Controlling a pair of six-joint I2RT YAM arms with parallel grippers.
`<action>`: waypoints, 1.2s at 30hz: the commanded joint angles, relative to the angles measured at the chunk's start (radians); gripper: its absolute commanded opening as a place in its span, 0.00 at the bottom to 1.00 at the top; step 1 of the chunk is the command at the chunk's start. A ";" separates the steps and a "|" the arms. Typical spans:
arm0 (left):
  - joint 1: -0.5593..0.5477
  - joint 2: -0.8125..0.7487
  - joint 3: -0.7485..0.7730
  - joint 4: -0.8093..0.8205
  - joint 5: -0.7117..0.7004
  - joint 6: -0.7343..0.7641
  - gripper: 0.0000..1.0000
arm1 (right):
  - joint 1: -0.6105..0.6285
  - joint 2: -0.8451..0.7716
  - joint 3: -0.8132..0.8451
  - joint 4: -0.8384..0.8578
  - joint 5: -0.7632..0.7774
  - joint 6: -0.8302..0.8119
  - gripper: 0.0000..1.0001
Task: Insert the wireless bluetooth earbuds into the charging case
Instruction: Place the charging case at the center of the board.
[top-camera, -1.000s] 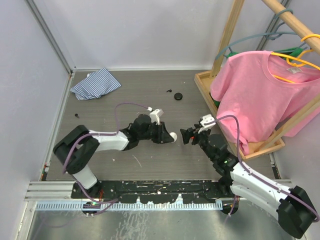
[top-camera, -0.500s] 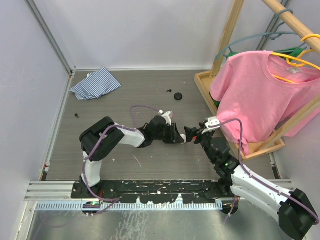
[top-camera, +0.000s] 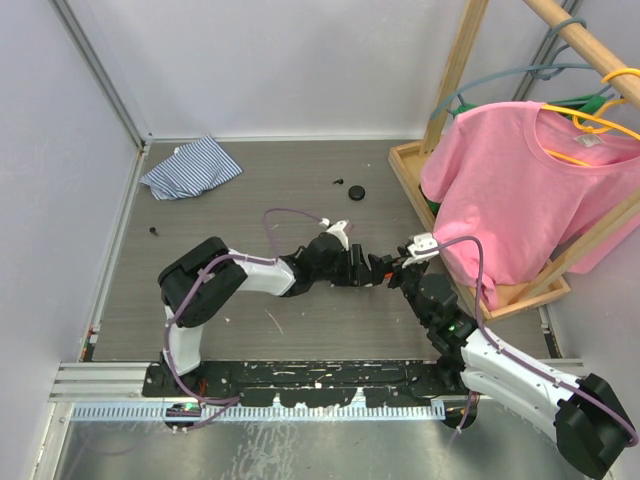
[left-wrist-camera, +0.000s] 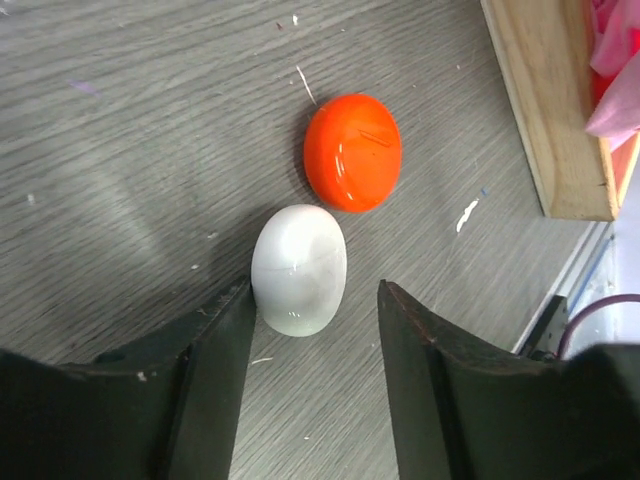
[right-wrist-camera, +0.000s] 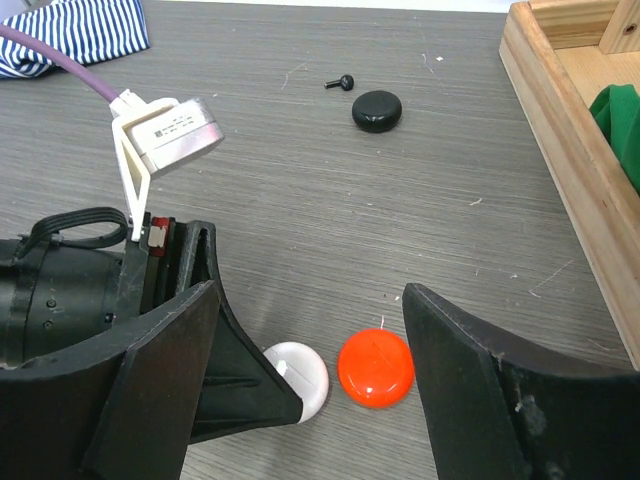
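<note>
Inside the parted left hand (left-wrist-camera: 315, 295), white case (left-wrist-camera: 299, 270) beside red case (left-wrist-camera: 353, 152)

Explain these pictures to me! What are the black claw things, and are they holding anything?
These are two robot arms bolted to a table. One picture looks down from above; the other two come from cameras on each wrist, so you see that arm's own fingers. The left gripper has its fingers open around a white round case, not squeezing it. An orange round case lies beside it. The right gripper is open and empty. Farther off lie a black round case, a tiny black earbud and a striped cloth.
</note>
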 joint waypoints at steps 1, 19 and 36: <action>0.001 -0.043 -0.005 -0.146 -0.122 0.055 0.57 | -0.003 -0.006 0.016 0.057 0.015 -0.008 0.80; 0.062 -0.451 -0.079 -0.490 -0.371 0.308 0.82 | -0.002 0.120 0.166 -0.094 -0.093 0.003 0.85; 0.224 -0.963 0.119 -1.099 -0.452 0.635 0.98 | -0.056 0.646 0.670 -0.308 -0.069 -0.108 0.89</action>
